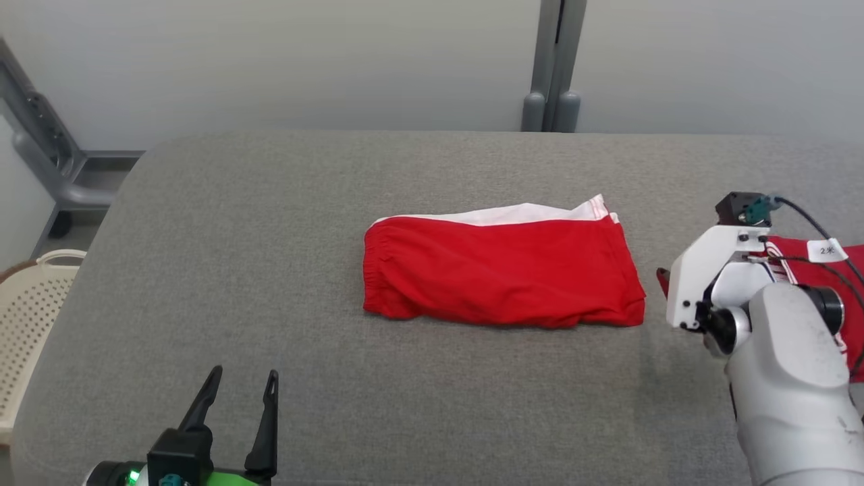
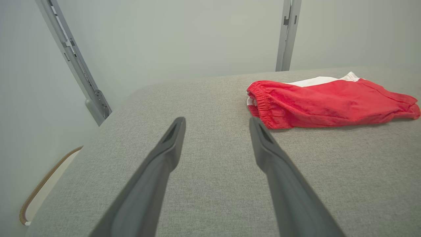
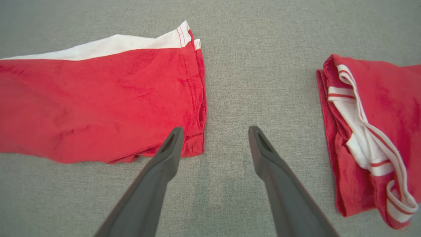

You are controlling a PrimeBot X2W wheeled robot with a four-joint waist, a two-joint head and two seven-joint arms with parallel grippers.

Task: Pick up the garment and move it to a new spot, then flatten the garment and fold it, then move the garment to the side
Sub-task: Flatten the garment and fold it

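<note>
The garment (image 1: 499, 270) is a pair of red shorts with a white panel, folded into a rectangle at the middle of the grey table (image 1: 270, 236). My left gripper (image 1: 244, 372) stands open near the front left edge, well short of the garment; in the left wrist view its tips (image 2: 217, 122) point past the elastic waistband of the garment (image 2: 329, 103). My right arm (image 1: 776, 351) hangs over the table's right side. In the right wrist view my right gripper (image 3: 215, 130) is open above bare table, its left fingertip at the corner of the garment (image 3: 98, 102).
A second folded red garment with white striped trim (image 3: 394, 98) lies at the right edge (image 1: 810, 273), partly under my right arm. A cream plastic basket (image 1: 34, 324) stands beside the table's left edge. A grey post (image 1: 553, 67) rises behind the table.
</note>
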